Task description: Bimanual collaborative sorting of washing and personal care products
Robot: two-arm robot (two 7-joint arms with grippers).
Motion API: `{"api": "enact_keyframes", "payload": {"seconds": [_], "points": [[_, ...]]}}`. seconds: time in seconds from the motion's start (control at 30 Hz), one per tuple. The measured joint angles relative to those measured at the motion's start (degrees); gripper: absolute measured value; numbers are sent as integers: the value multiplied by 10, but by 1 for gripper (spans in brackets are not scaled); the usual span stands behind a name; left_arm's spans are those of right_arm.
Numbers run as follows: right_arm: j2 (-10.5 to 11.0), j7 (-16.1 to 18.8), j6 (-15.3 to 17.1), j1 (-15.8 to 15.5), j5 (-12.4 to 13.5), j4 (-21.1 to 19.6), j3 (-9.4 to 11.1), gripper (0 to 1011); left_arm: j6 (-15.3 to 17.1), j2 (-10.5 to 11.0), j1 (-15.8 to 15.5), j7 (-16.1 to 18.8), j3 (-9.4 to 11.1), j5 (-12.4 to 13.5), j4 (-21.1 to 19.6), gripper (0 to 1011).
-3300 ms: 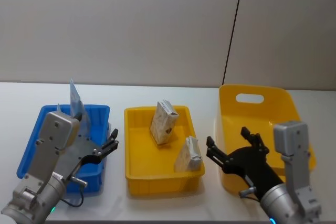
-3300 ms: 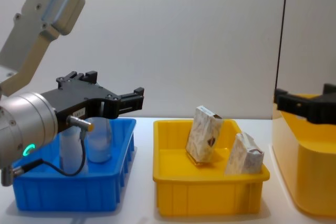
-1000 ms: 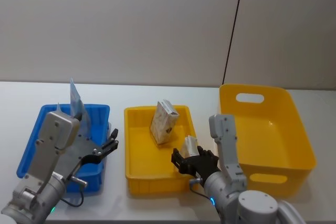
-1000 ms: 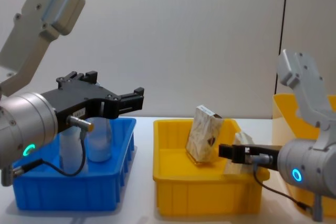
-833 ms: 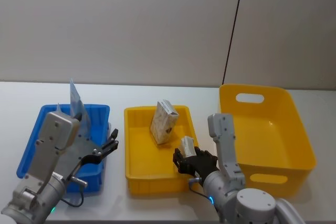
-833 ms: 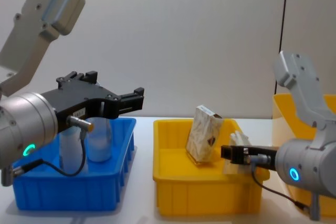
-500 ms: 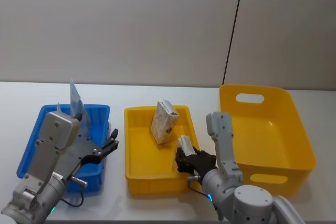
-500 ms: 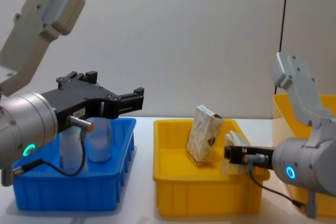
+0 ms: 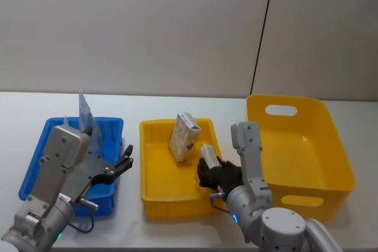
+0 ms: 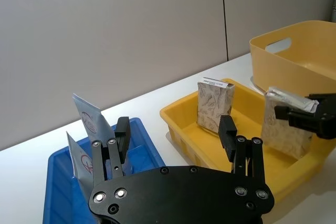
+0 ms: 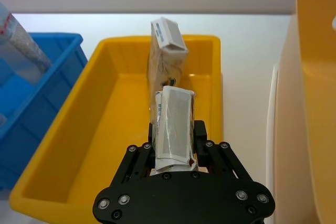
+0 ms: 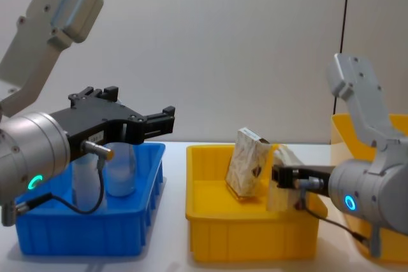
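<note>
My right gripper [image 9: 211,172] is shut on a small beige patterned pack [image 9: 207,155], holding it tilted just above the floor of the yellow tray [image 9: 171,208]. The right wrist view has the pack [image 11: 175,124] pinched between the black fingers [image 11: 200,132]. A second pack [image 9: 183,137] leans upright at the tray's back. Pale blue tubes [image 9: 85,111] with red print stand in the blue tray [image 9: 35,163]. My left gripper [image 9: 125,160] hangs open over that tray's right side, holding nothing.
A large yellow bin [image 9: 307,146] with a handle cutout stands right of the yellow tray, close to my right arm. The three containers sit side by side on a white table, with a grey wall behind.
My right gripper came from over the large bin to the yellow tray, closed on the nearer pack and raised it. The left arm has not moved.
</note>
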Motion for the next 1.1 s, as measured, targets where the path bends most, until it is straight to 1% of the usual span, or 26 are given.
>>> {"api": "enact_keyframes", "payload": {"seconds": [0.17,0.27,0.33,0.47,0.6,0.63,0.8,0.9,0.93,1.1], "points": [[3,3,-27,-3,-8,-6,-3,342,0,0,0,0,0,0,0,1001],[6,6,-53,-8,-15,-14,-4,342,0,0,0,0,0,0,0,1001],[7,7,-63,-9,-18,-17,-5,342,0,0,0,0,0,0,0,1001],[11,10,-94,-16,-25,-30,-4,342,0,0,0,0,0,0,0,1001],[15,11,-115,-21,-29,-42,-2,341,0,0,0,0,0,0,0,1001],[17,11,-125,-23,-31,-48,0,339,0,0,0,0,0,0,0,1001],[23,10,-152,-32,-38,-70,7,339,0,0,0,0,0,0,0,1001],[29,2,-171,-41,-47,-91,16,339,0,0,0,0,0,0,0,1001],[29,2,-171,-41,-47,-91,16,339,0,0,0,0,0,0,0,1001],[37,-16,-182,-56,-63,-122,30,330,0,0,0,0,0,0,0,1001]]}}
